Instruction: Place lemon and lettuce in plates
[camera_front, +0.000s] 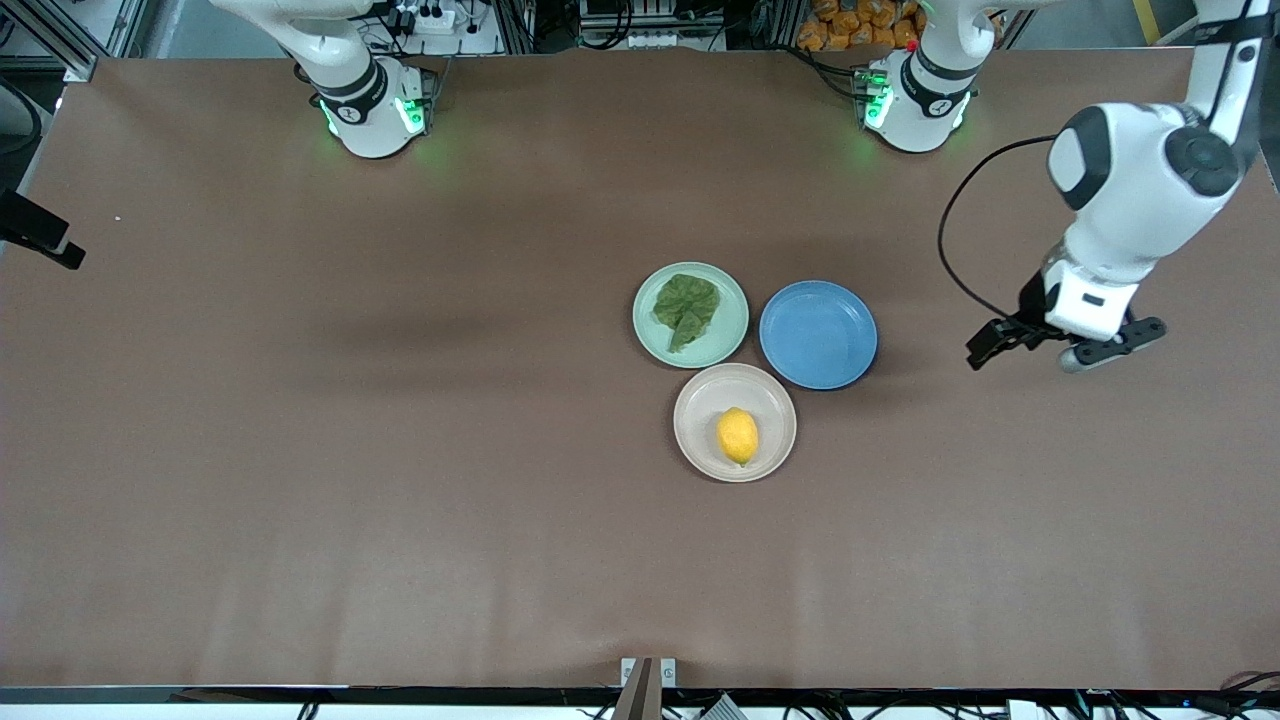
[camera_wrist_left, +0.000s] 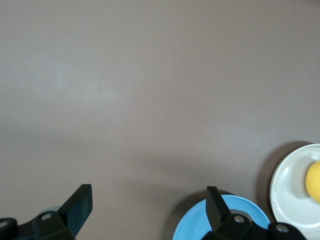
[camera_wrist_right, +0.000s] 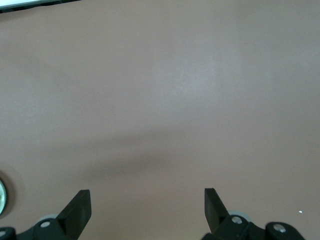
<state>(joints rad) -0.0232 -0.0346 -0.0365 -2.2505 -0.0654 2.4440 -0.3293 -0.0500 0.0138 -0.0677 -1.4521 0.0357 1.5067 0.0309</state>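
The lemon (camera_front: 738, 435) lies on the cream-beige plate (camera_front: 700, 398), the plate nearest the front camera. The lettuce (camera_front: 687, 306) lies flat on the mint green plate (camera_front: 733, 300). My left gripper (camera_front: 1062, 346) is open and empty, up over bare table toward the left arm's end, apart from the plates. In the left wrist view its gripper (camera_wrist_left: 148, 192) frames bare table, with the lemon (camera_wrist_left: 315, 181) and cream plate (camera_wrist_left: 286, 196) at the edge. My right gripper (camera_wrist_right: 147, 195) is open and empty over bare table; its tip shows at the left edge of the front view.
An empty blue plate (camera_front: 818, 333) sits beside the other two plates, toward the left arm's end; it also shows in the left wrist view (camera_wrist_left: 225, 222). The brown table (camera_front: 350, 450) stretches wide around the three plates.
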